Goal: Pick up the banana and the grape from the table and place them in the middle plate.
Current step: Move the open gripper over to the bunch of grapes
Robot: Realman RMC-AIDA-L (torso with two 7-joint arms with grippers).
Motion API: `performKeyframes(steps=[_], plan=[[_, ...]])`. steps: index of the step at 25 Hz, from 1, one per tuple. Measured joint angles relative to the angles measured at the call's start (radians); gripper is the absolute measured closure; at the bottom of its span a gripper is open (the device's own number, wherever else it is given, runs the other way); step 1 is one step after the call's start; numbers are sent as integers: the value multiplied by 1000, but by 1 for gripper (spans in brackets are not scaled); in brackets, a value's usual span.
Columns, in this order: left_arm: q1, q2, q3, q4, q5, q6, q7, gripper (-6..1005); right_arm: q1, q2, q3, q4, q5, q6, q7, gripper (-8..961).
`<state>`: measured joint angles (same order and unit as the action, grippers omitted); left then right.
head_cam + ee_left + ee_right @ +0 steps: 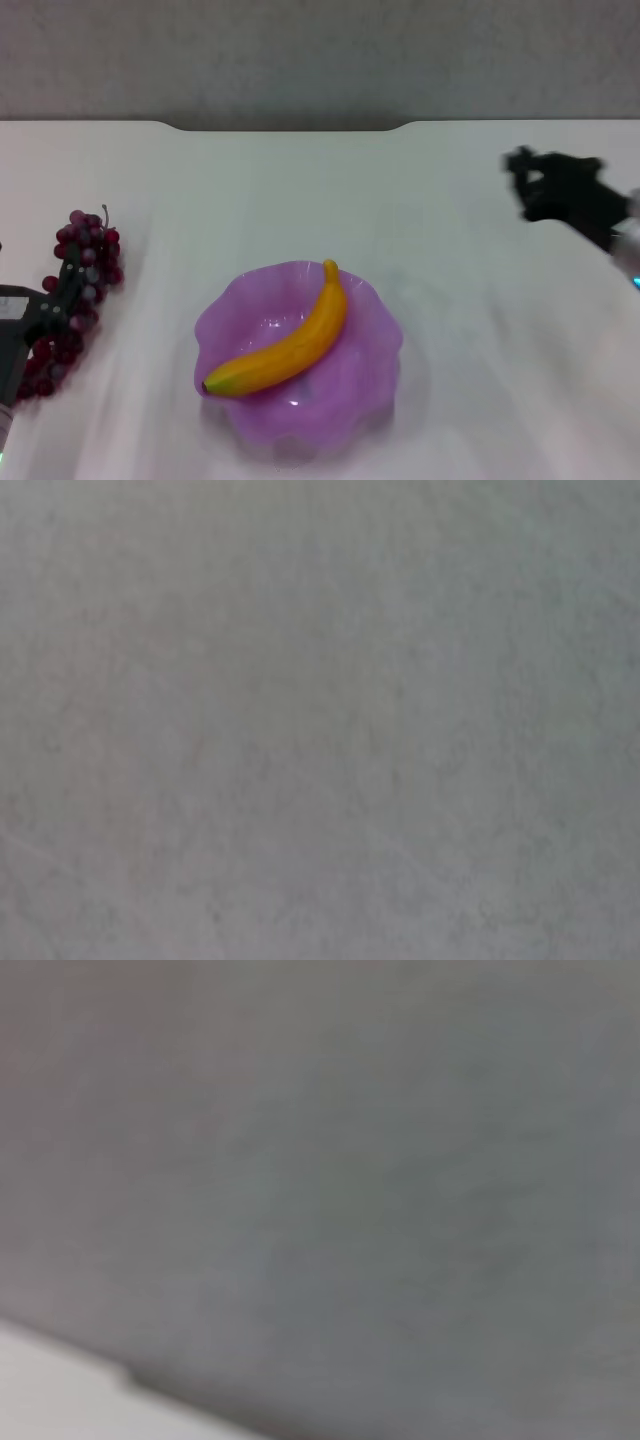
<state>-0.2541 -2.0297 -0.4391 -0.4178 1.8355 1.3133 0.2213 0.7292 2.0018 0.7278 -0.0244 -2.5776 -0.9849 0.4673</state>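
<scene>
With the smooth curved yellow banana [288,347] lying in the translucent purple scalloped plate [372,370], the left gripper [62,297] shows over the long dark red-purple grape bunch [95,250] at the left, grip impossible to tell, and next must lift it rightward into the plate.

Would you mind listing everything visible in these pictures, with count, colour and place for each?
Smooth curved plastic-looking banana: one, yellow with a dark greenish tip, lying inside the dish.
Scalloped translucent plastic dish: one, purple, middle of the table, nearer the robot.
Bunch of small grapes: one, dark red-purple, on the table at the robot's left.
Smooth tabletop: one, white, with a notched far edge.
Left tool: one, black, over the table's left side.
Right tool: one, black, above the table's right side, away from the dish.
</scene>
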Motion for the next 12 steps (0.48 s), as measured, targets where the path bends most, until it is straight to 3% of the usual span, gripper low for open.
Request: performKeyframes(steps=[1,7,12], plan=[[1,0,0,1,0,-1,-4,131,-26,0,6,2,59,-27,-41,826],[-2,0,1,2,0,-11,-11,131,-175,7,11,30,386,-189,-277,886],[-6,1,0,2,0,-13,-32,131,-311,12,11,187,575,-184,-523,936]])
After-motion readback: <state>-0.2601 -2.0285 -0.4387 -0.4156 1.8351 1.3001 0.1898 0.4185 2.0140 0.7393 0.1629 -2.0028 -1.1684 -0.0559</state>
